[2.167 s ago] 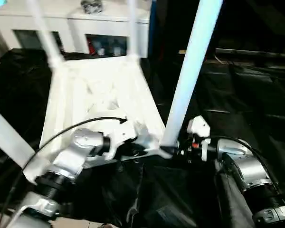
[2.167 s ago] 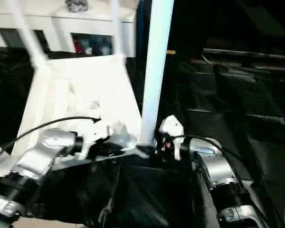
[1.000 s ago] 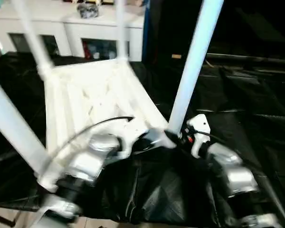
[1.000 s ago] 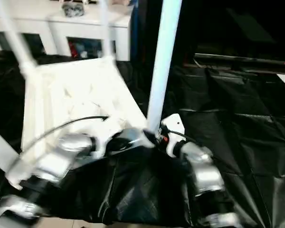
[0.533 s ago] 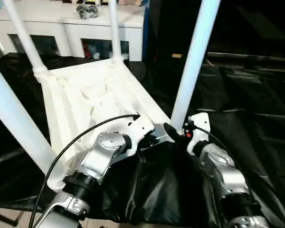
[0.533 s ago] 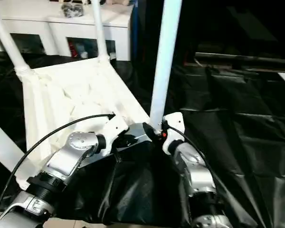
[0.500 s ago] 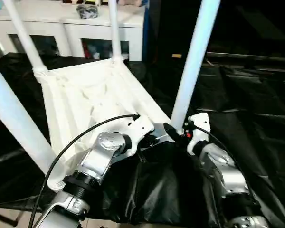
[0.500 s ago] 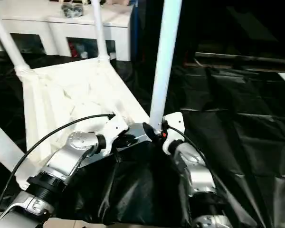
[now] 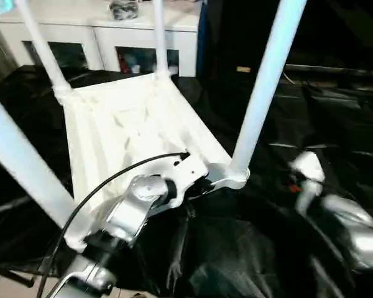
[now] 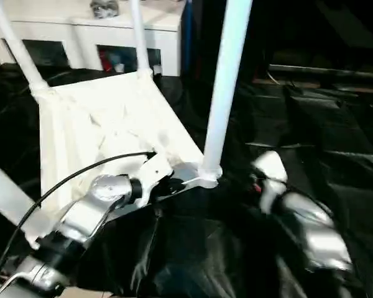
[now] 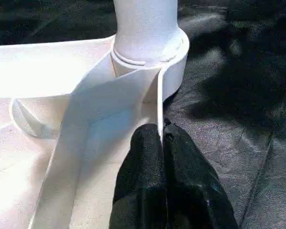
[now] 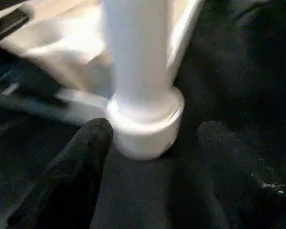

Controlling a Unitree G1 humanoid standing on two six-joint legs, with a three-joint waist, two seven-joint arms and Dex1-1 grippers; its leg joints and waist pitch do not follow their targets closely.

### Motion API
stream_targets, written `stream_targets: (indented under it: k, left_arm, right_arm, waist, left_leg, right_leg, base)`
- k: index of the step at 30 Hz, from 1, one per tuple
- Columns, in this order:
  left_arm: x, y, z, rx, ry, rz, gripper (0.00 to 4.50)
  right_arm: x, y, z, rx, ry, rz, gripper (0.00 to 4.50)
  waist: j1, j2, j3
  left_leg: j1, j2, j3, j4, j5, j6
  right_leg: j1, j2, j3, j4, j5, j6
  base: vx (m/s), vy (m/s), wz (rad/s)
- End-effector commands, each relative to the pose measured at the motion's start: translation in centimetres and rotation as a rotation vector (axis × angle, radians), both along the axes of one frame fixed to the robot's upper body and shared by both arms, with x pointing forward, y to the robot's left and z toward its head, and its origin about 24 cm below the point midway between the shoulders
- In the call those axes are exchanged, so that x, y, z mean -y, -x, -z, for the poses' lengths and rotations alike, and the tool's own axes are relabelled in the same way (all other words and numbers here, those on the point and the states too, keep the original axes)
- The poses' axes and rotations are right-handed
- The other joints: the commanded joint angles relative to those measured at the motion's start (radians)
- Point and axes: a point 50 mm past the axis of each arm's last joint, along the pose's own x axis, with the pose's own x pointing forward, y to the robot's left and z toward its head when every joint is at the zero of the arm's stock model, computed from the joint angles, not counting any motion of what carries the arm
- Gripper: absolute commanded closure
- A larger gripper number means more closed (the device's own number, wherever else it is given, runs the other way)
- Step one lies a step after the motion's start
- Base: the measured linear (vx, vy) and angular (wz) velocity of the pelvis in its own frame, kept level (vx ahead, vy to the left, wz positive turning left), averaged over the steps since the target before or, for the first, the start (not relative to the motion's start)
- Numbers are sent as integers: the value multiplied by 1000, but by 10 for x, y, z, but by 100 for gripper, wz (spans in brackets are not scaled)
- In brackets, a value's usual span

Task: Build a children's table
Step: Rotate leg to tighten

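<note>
The children's table (image 9: 130, 130) lies upside down on the black cover (image 9: 336, 124), legs up. The left gripper (image 11: 162, 138) is clenched on its thin rim; the right gripper (image 12: 152, 138) stands released beside the near leg (image 9: 264, 93). Judged light, stiff, slick plastic: best gripped at rim or sockets.

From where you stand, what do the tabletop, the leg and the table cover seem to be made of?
Tabletop: seemingly moulded white plastic, from its thin ribs. Leg: smooth white tube, likely plastic. Cover: thin black sheet, probably plastic film, since it wrinkles and glints.
</note>
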Motion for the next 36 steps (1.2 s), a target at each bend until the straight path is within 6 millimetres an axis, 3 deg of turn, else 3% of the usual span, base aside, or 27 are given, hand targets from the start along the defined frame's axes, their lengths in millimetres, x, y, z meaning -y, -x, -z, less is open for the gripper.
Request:
stream_targets:
  k: [1,3,4,6,8,10,12,13,14,15,18,19,22,23,25,26,28,32,34,35,36]
  left_arm:
    - [2,3,-9,33,110,-10,450]
    - [2,4,-10,24,125,-14,450]
    - [3,7,-14,11,156,-20,406]
    - [3,10,-17,4,186,-16,395]
    - [1,17,-24,-9,227,-3,370]
    - [0,20,-26,-13,237,4,351]
    - [-4,24,-29,-28,252,13,345]
    - [-16,37,-34,-67,275,35,331]
    - [-18,40,-34,-75,278,39,331]
    - [-24,48,-36,-99,288,56,313]
    - [-29,55,-37,-134,302,66,292]
    - [-33,62,-38,-160,309,82,292]
    - [-37,72,-40,-199,314,103,258]
    - [-40,77,-39,-220,306,117,254]
    - [-47,84,-38,-255,292,128,224]
    - [-47,84,-38,-255,292,128,218]
    - [-61,95,-39,-313,259,128,205]
    - [-82,106,-37,-382,196,113,170]
    - [-89,110,-35,-410,167,111,164]
    - [-91,112,-34,-419,159,111,151]
    - [-93,114,-34,-432,149,110,137]
  right_arm:
    - [-2,4,-8,-8,-39,-63,127]
    - [-5,6,-9,-14,-47,-92,127]
    - [-12,9,-10,-23,-59,-142,122]
    - [-18,11,-10,-30,-68,-176,122]
    - [-29,10,-11,-31,-84,-218,122]
    - [-32,9,-12,-29,-90,-228,122]
    - [-36,8,-13,-27,-104,-242,122]
    - [-44,4,-15,-25,-123,-266,122]
    - [-45,3,-15,-25,-125,-269,122]
    - [-48,1,-15,-25,-131,-277,122]
    - [-50,-2,-14,-24,-126,-275,122]
    - [-51,-6,-13,-17,-115,-261,122]
    - [-52,-13,-11,-4,-94,-219,122]
    - [-51,-21,-9,7,-75,-164,122]
    - [-50,-33,-8,19,-55,-77,122]
    - [-50,-33,-8,19,-55,-77,122]
    - [-49,-52,-6,35,-23,57,122]
    - [-50,-70,-4,38,21,192,122]
    - [-49,-77,-3,37,38,250,122]
    - [-48,-79,-3,36,43,268,122]
    - [-48,-82,-3,34,50,292,122]
  waist:
    - [2,-27,-48]
    - [1,-26,-50]
    - [-1,-25,-50]
    - [0,-20,-54]
    - [5,-19,-58]
    - [4,-19,-54]
    - [6,-22,-53]
    - [7,-25,-51]
    - [9,-21,-55]
    - [-1,-23,-48]
    - [-1,-19,-43]
    - [3,-21,-44]
    - [-1,-21,-43]
    - [4,-21,-44]
    - [0,-21,-44]
    - [-5,-22,-43]
    - [-12,-22,-44]
    - [-11,-13,-42]
    - [-15,-15,-43]
    - [-11,-12,-41]
    - [-11,-12,-42]
  left_leg:
    - [-5,41,-13,-67,-165,114]
    - [-6,42,-14,-66,-156,117]
    - [-7,43,-14,-66,-149,119]
    - [-7,44,-14,-63,-134,121]
    - [-3,51,-15,-61,-98,129]
    - [-3,48,-13,-61,-99,140]
    - [-3,49,-13,-63,-117,132]
    - [-1,47,-12,-64,-127,124]
    - [0,51,-16,-64,-121,115]
    - [-10,48,-16,-71,-133,110]
    - [5,46,-10,-70,-175,81]
    - [11,48,-9,-70,-181,68]
    - [5,46,-11,-75,-167,52]
    - [16,47,-7,-71,-165,48]
    - [7,44,-9,-73,-149,45]
    - [6,42,-9,-75,-149,41]
    - [4,40,-10,-74,-142,29]
    - [17,36,-4,-71,-177,18]
    - [11,34,-6,-74,-182,10]
    - [22,36,-2,-72,-196,4]
    - [22,36,-1,-70,-196,0]
  right_leg:
    - [45,-61,50,-89,-242,-192]
    - [44,-61,50,-89,-239,-187]
    - [45,-60,50,-87,-229,-190]
    - [46,-62,50,-82,-197,-208]
    - [44,-60,52,-68,-93,-247]
    - [41,-56,51,-70,-78,-256]
    - [44,-61,51,-70,-106,-255]
    - [43,-59,51,-73,-135,-243]
    - [46,-65,51,-65,-126,-251]
    - [46,-59,49,-68,-163,-238]
    - [34,-54,54,-82,-221,-226]
    - [32,-55,55,-80,-217,-227]
    - [35,-51,55,-74,-200,-229]
    - [28,-51,58,-74,-184,-233]
    - [38,-51,57,-70,-176,-228]
    - [36,-50,57,-69,-179,-231]
    - [36,-50,57,-62,-176,-237]
    - [28,-43,64,-69,-213,-230]
    - [32,-41,64,-65,-219,-224]
    - [21,-40,66,-68,-216,-225]
    - [22,-40,68,-66,-210,-228]
  base:
    - [0,0,0]
    - [0,0,0]
    - [0,0,0]
    - [0,0,0]
    - [0,0,0]
    - [0,0,0]
    - [0,0,0]
    - [0,0,0]
    - [0,0,0]
    - [0,0,0]
    - [0,0,0]
    - [0,0,0]
    - [0,0,0]
    - [0,0,0]
    - [0,0,0]
    - [0,0,0]
    - [0,0,0]
    - [0,0,0]
    - [0,0,0]
    - [0,0,0]
    - [0,0,0]
